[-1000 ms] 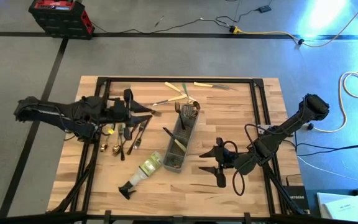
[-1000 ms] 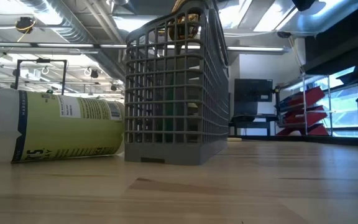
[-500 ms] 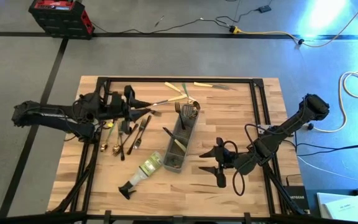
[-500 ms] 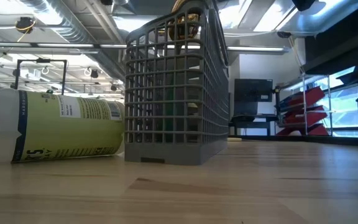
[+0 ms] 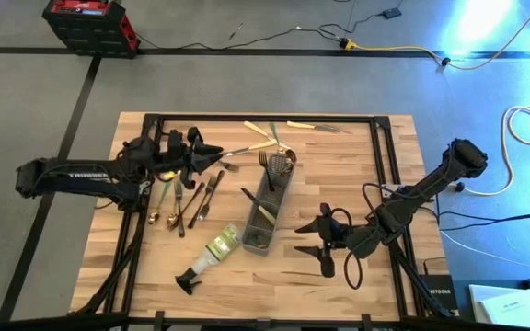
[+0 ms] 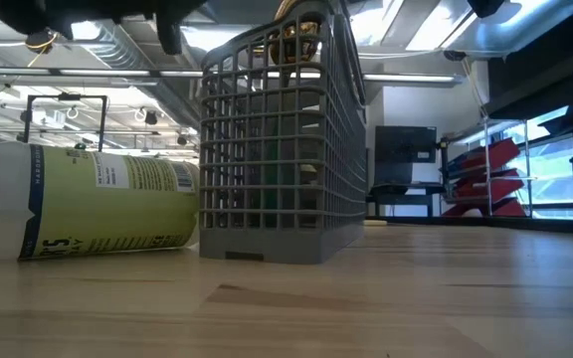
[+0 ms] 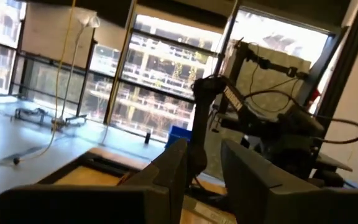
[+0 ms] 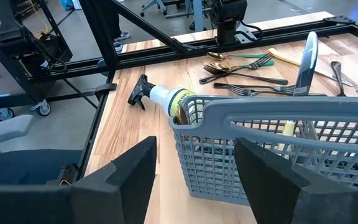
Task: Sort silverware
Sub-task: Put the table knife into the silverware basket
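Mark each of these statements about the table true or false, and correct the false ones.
1. The grey mesh caddy stands upright near the table's middle. True.
2. The clear spray bottle with a black nozzle stands upright inside the caddy. False: it lies on its side on the wooden table, beside the caddy.
3. The right tool is open and holds nothing. True.
4. All the silverware is already in the caddy. False: a cluster of forks and spoons lies loose on the table near the left tool.
5. A cream-handled knife lies near the table's far edge. True.
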Controlling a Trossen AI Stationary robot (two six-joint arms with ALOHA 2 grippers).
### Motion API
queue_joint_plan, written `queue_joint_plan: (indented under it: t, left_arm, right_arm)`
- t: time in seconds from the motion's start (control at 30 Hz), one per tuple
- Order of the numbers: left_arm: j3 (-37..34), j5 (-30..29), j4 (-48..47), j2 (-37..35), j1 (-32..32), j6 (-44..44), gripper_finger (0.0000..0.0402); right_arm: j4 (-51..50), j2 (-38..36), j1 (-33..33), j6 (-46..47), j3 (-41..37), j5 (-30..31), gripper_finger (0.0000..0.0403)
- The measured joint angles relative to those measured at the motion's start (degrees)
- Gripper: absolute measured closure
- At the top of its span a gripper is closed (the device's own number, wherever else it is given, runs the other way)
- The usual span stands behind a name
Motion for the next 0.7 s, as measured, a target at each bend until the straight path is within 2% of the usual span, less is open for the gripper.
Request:
queue_joint_plan:
  t: [0.47,0.7]
  left_arm:
    - [-2.7,-0.2,-0.5,0.0,1.6,0.3,0.0318]
    - [-2.7,-1.3,-1.8,0.1,1.2,4.9,0.0318]
  right_arm:
    - [0.0,0.0,0.0,0.0,0.0,0.0,0.0204]
    - [0.0,0.0,0.0,0.0,0.0,0.0,0.0204]
